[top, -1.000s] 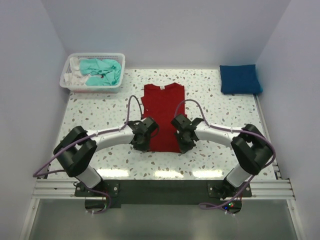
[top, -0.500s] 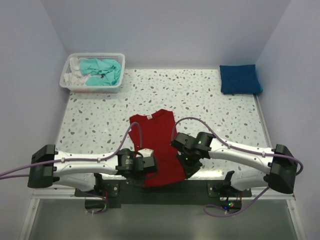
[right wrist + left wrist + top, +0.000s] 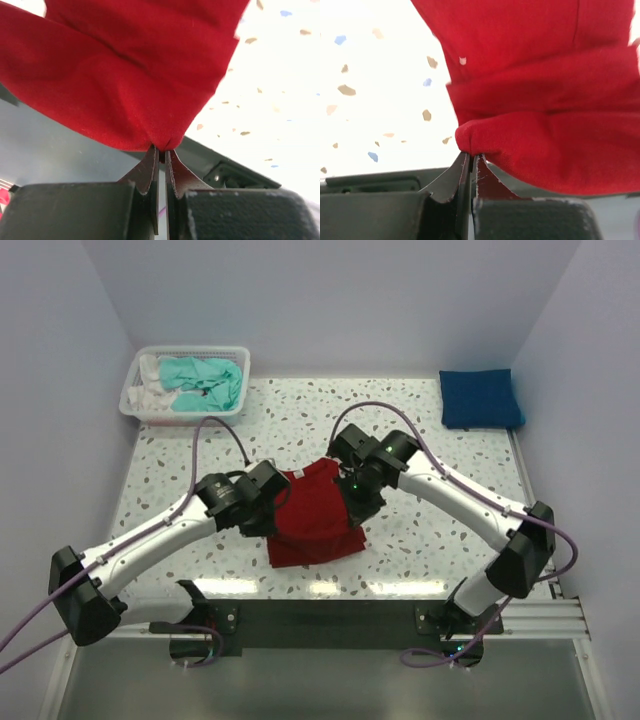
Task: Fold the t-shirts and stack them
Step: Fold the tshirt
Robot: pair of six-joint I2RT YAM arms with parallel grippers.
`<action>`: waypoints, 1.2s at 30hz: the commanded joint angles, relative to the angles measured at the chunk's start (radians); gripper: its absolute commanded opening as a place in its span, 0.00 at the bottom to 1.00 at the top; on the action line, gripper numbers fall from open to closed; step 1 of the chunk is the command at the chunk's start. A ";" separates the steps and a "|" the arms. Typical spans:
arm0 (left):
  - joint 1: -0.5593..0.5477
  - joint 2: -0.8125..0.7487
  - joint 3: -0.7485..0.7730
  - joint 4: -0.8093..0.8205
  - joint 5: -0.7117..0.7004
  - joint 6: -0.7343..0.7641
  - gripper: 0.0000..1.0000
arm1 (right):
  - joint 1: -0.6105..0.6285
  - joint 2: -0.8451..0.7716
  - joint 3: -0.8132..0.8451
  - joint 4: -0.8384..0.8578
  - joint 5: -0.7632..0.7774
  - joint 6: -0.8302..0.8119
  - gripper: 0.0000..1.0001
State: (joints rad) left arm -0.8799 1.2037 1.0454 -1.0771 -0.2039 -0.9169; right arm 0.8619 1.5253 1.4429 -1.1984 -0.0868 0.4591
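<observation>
while left fingers [image 3: 466,169] pinch the red t-shirt [image 3: 318,518] | right fingers [image 3: 152,161] pinch it too | shirt doubled over

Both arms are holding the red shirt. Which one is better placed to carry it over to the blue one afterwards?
Probably the right. The blue t-shirt lies folded at the far right, on that arm's side, and the right end effector pinches the red t-shirt on the side nearer it.
</observation>
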 commanded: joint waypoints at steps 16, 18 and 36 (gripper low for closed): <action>0.350 0.163 0.208 0.281 0.147 0.305 0.00 | -0.196 0.306 0.470 -0.115 -0.076 -0.200 0.00; 0.387 0.180 0.191 0.307 0.159 0.322 0.00 | -0.216 0.326 0.475 -0.098 -0.085 -0.211 0.00; 0.562 0.427 0.031 0.658 0.121 0.360 0.00 | -0.350 0.650 0.498 0.238 -0.079 -0.200 0.00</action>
State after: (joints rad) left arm -0.3317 1.6073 1.0866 -0.5606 -0.0490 -0.5911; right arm 0.5293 2.1860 1.9549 -1.0603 -0.1783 0.2447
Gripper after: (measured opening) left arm 0.030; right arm 0.034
